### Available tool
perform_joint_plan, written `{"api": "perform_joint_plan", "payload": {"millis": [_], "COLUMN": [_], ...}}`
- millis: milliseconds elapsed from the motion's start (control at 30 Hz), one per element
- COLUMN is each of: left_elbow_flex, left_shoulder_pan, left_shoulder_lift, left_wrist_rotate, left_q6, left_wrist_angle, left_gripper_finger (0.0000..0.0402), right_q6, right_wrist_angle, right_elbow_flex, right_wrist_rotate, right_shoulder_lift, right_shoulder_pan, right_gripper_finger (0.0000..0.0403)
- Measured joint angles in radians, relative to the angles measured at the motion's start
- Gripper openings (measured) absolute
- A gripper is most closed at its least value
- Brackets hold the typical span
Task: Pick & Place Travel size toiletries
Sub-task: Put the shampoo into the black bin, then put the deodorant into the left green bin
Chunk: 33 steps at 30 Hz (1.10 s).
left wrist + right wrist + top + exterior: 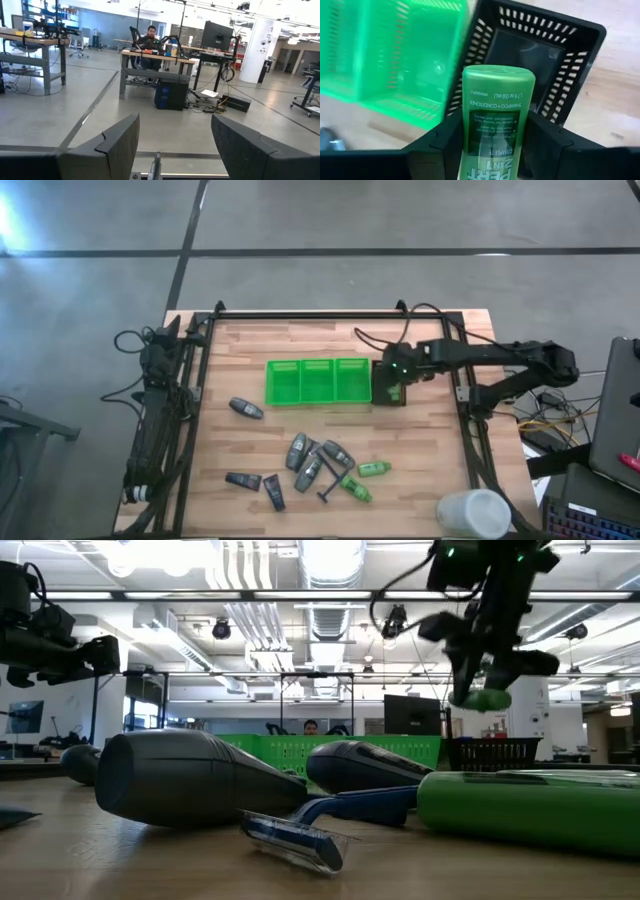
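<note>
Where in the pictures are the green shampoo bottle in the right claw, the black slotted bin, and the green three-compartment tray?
green shampoo bottle [496, 125], right wrist view, on its label.
black slotted bin [570, 60], right wrist view, on its slotted side wall.
green three-compartment tray [318, 401], high view, on its near rim.

four grey bottles [246, 409], two dark tubes [243, 479], two razors [329, 476], three green bottles [374, 469] (one held aloft).

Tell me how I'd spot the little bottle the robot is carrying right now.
Find the bright green tray in the middle of the wooden table; a small black bin stands at its right end. Above that bin the right gripper holds a green mini bottle. Unlike the other green bottles lying near the table's front edge, it is up in the air.
</note>
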Motion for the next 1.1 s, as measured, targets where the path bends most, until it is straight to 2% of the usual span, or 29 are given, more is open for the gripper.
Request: {"api": "perform_joint_plan", "payload": {"millis": [167,367,500,633,700,833,900,1000,1100], "left_elbow_flex": [0.000,0.000,0.000,0.000,0.003,0.033,0.040,0.044,0.085], "left_shoulder_pan": [0.000,0.000,0.000,0.000,0.000,0.000,0.000,-0.002,-0.018], "left_shoulder_lift": [0.000,0.000,0.000,0.000,0.000,0.000,0.000,0.000,0.002], "left_wrist_rotate": [0.000,0.000,0.000,0.000,0.025,0.147,0.193,0.285,0.383], "left_q6": [0.000,0.000,0.000,-0.003,-0.094,-0.535,-0.702,-0.776,-0.683], "left_wrist_angle": [0.000,0.000,0.000,0.005,0.023,0.016,0.021,0.045,0.196], "left_gripper_finger": [0.0252,0.0252,0.0252,0.0252,0.0252,0.0252,0.0252,0.0252,0.0252], "right_q6": [-0.074,-0.044,-0.037,-0.052,-0.074,-0.092,-0.094,-0.104,-0.099], "right_wrist_angle": [0.025,0.039,0.071,0.074,0.076,0.040,0.025,0.023,0.025], "right_elbow_flex": [0.000,0.000,0.008,0.054,0.080,0.118,0.131,0.136,0.135], "right_wrist_rotate": [-0.010,-0.007,-0.001,0.089,0.139,0.217,0.232,0.234,0.234], "right_shoulder_lift": [0.090,0.174,0.181,0.148,0.121,0.084,0.074,0.071,0.078], "right_shoulder_pan": [-0.052,-0.072,-0.072,-0.050,-0.041,-0.034,-0.034,-0.035,-0.035], "right_gripper_finger": [0.0189,0.0211,0.0240,0.0272,0.0287,0.0311,0.0320,0.0331,0.0338]}}
